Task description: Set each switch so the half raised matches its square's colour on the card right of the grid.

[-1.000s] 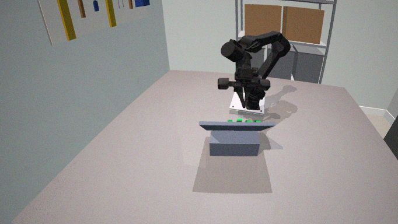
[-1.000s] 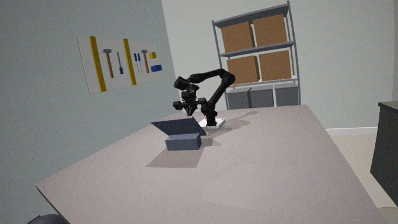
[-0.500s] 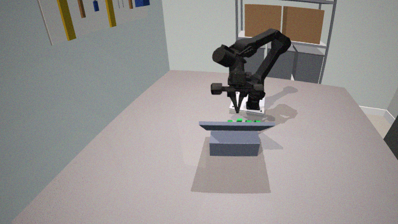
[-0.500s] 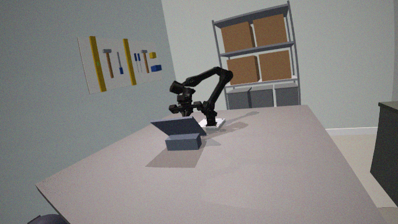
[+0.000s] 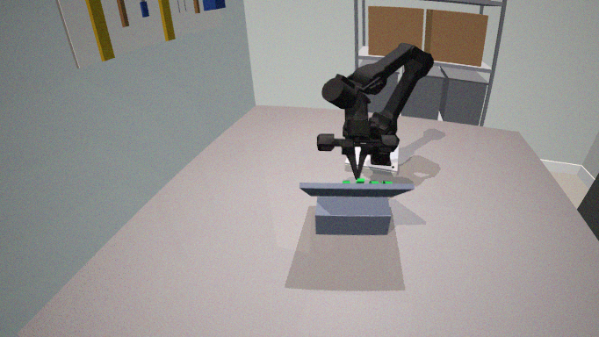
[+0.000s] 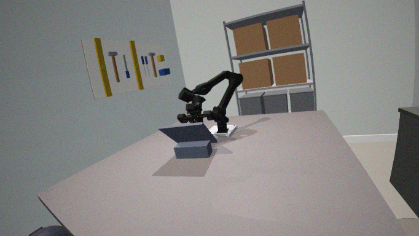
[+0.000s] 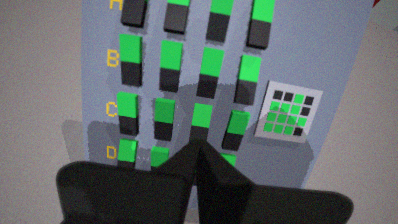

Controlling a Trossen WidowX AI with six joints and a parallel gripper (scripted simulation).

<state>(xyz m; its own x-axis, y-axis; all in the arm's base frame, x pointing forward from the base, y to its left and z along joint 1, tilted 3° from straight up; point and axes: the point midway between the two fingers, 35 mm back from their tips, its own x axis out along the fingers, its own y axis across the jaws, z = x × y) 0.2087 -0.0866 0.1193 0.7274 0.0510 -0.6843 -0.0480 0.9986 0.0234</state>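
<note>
The switch panel (image 5: 357, 190) (image 6: 188, 131) (image 7: 300, 47) carries four rows of green and dark grey rocker switches, lettered A to D in the wrist view. The card (image 7: 260, 129) shows, far row first: dark, dark, green, dark; green, green, green, dark; all green; green, green, green, dark. My gripper (image 5: 357, 177) (image 7: 198, 145) is shut and empty, its tips over the near dark end of the third row-C switch (image 7: 202, 115); contact is unclear. The fingers hide the third row-D switch and partly cover its neighbours. Row A is cut off at the top. Exact switch tilts are hard to tell.
The panel stands tilted on a grey-blue block (image 5: 352, 224) (image 6: 193, 151) on the table (image 5: 198, 263) (image 6: 261, 184). The arm's white base plate (image 5: 394, 163) (image 6: 232, 129) is behind the panel. A shelf rack with boxes stands beyond the table.
</note>
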